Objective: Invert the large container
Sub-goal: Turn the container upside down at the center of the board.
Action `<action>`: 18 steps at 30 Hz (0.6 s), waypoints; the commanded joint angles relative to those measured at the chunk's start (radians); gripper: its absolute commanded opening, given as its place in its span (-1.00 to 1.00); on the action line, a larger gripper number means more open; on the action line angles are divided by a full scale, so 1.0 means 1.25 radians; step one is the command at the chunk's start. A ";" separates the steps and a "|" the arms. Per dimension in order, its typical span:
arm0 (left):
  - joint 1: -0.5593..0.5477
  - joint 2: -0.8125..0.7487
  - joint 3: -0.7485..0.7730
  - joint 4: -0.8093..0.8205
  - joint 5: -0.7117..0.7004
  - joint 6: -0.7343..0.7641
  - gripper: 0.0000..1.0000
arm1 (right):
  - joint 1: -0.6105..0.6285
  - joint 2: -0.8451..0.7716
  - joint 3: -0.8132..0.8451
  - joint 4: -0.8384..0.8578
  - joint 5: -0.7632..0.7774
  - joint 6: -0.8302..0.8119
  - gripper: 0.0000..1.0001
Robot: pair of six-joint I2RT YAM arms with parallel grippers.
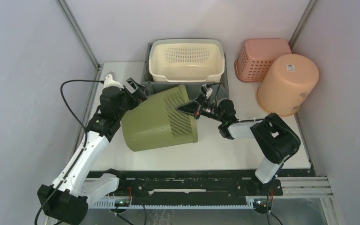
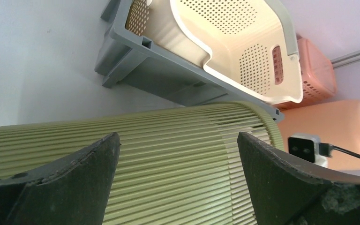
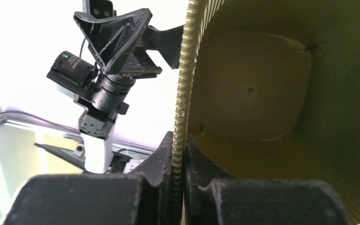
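Top external: green container (image 1: 161,123) tipped, bin sticker (image 1: 290,67) (illegible)

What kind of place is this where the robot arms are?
Probably a robot test booth: arms bolted at a white table, blank walls around it, only plastic bins like the green container.

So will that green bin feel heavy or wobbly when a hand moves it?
Probably light: the right hand grips the green bin by its thin rim only. Its slats may flex a little. Boxy and tipped on its side, it would hardly roll if let go.
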 commanded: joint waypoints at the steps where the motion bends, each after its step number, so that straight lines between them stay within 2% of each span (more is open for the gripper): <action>1: 0.004 -0.086 -0.040 0.044 -0.006 -0.022 1.00 | 0.007 0.117 0.000 0.137 -0.009 0.058 -1.00; 4: 0.002 -0.137 -0.050 -0.005 0.026 -0.021 1.00 | 0.031 0.197 0.026 0.217 -0.001 0.105 -1.00; 13: -0.030 -0.250 -0.041 -0.161 0.125 -0.029 1.00 | 0.086 0.273 0.086 0.234 0.032 0.118 -1.00; 18: -0.037 -0.333 -0.040 -0.221 0.130 -0.028 1.00 | 0.102 0.311 0.128 0.250 0.036 0.138 -1.00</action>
